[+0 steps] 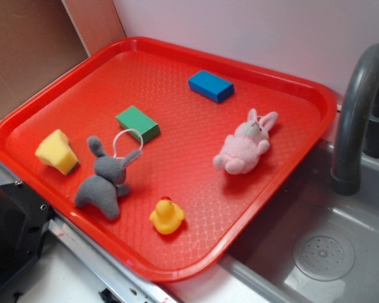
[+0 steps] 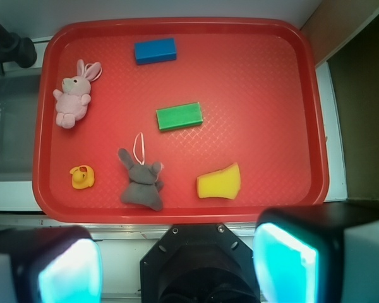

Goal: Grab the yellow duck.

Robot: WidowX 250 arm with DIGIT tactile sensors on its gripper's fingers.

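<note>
The fingers (image 2: pixel 177 268) sit wide apart and empty in the wrist view, high above the near edge of the red plastic tray (image 2: pixel 290 95); I see only their two pale cyan pads at the bottom of that picture, with nothing between them. The exterior view does not show them at all.

I judge the step in hand to be the approach: no contact with any item has been made. The small glossy yellow rubber duck with the orange beak (image 1: pixel 167 216) stands upright on the tray, near its front rim. In the wrist view the duck (image 2: pixel 82 177) lies well to the left of the line between the fingers.

The next move calls for a lateral shift until the fingers straddle the duck, then a descent, then closure. The glossy rounded body may slip if gripped off centre.

Nearby items:
- The grey plush rabbit with a white loop (image 1: pixel 107 180) lies just beside the duck, apart from it; this is the closest obstruction.
- The pale yellow sponge wedge (image 1: pixel 57 151) sits beyond the grey rabbit.
- The green rectangular block (image 1: pixel 138 123) and the blue rectangular block (image 1: pixel 211 85) lie farther back.
- The pink plush rabbit (image 1: pixel 245 148) lies well apart.
- A grey sink with a curved tap (image 1: pixel 354 126) adjoins the tray.
</note>
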